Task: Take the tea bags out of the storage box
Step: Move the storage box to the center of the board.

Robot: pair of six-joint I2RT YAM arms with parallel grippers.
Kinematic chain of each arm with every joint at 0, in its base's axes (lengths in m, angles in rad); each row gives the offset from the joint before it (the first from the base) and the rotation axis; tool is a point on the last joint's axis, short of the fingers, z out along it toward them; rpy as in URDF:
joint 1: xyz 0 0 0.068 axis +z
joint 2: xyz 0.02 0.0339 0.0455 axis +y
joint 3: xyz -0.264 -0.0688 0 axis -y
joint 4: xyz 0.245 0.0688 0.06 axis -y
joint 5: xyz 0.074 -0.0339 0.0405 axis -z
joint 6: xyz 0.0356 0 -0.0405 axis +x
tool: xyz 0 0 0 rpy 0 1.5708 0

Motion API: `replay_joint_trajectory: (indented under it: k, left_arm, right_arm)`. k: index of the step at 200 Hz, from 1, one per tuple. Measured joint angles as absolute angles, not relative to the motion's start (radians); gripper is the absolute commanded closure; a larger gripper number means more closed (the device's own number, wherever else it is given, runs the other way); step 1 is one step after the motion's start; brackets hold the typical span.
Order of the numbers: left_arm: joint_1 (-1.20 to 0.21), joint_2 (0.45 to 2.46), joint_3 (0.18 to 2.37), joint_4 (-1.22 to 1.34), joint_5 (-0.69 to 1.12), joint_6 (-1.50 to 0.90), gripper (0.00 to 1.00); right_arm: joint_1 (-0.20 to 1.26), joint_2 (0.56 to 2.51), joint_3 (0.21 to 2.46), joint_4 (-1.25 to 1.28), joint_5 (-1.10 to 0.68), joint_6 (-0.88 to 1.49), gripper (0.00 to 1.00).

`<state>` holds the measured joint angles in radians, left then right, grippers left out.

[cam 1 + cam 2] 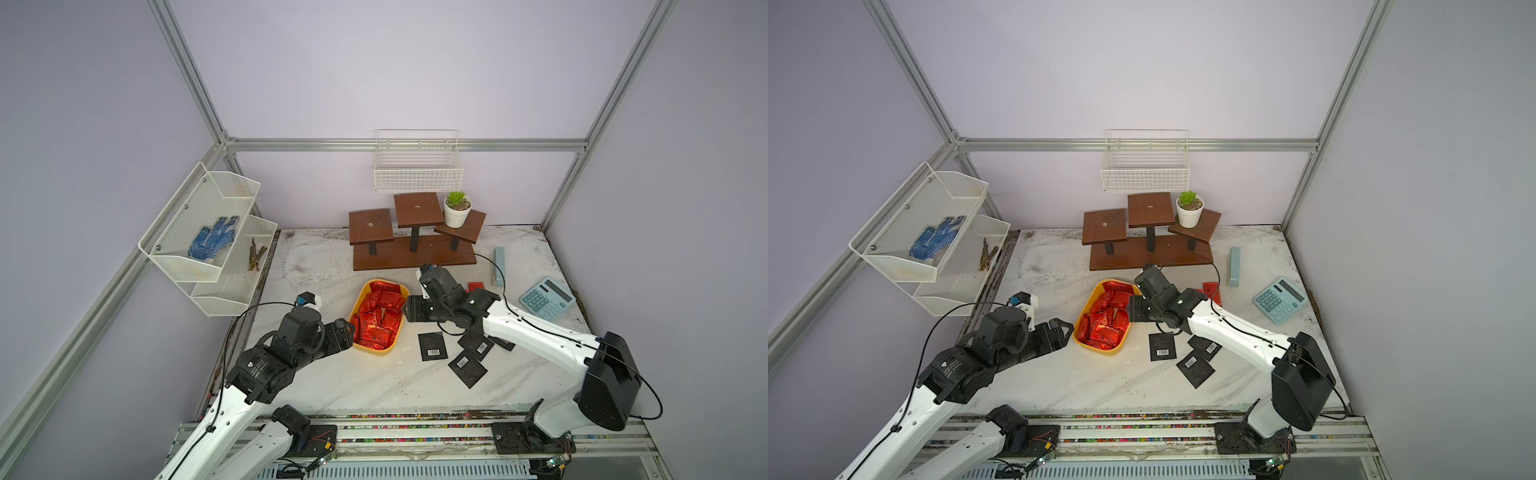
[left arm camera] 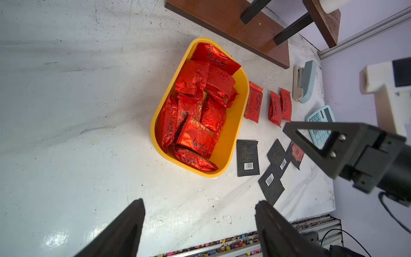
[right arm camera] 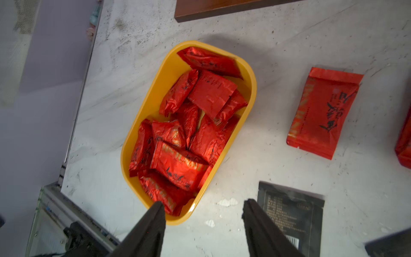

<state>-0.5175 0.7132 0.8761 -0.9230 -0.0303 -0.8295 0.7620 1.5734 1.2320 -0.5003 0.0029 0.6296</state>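
Left arm (image 1: 266, 374): in from the worktop's (image 1: 332, 386) front-left corner, elbow bent, wrist low and level, aimed at the box.
Left gripper (image 2: 199, 201): fingers spread, nothing between them; tips just short of the box's left wall, apart from it.
Storage box (image 1: 374, 351): mid-worktop, just in front of the wooden stand (image 1: 386, 257), between both grippers; in a top view the left gripper covers part of its left rim.
Tea bags (image 1: 376, 320): red ones piled in the box, overlapping, too tangled to count.
Right gripper (image 3: 203, 202): released and empty; one fingertip over the box's right-front rim, its mate over bare worktop; height hard to judge.
Right arm (image 1: 540, 332): in from the front-right corner, wrist tipped down.
Black sachets (image 1: 432, 346): flat on the worktop right of the box; some tucked under the right arm.
Loose red sachets (image 2: 253, 102): three right of the box, toward the back edge; from above, mostly hidden behind the right arm.
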Motion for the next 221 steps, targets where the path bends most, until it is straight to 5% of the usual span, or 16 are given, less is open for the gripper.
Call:
replay_joint_trajectory:
  k: [61,118,221]
  left_arm:
    - [-0.517,0.657,0.852,-0.974,-0.026,-0.834,0.18]
    - [-0.517,0.639,0.847,-0.976,-0.017,-0.839,0.18]
    - [-0.517,0.646,0.844,-0.974,-0.004,-0.855,0.17]
  right_arm:
    - [0.692,1.893,1.464,-0.495,-0.03,0.62,0.46]
    - [0.69,1.939,1.482,-0.545,0.046,0.619,0.48]
    - [0.689,2.017,1.527,-0.556,0.035,0.562,0.76]
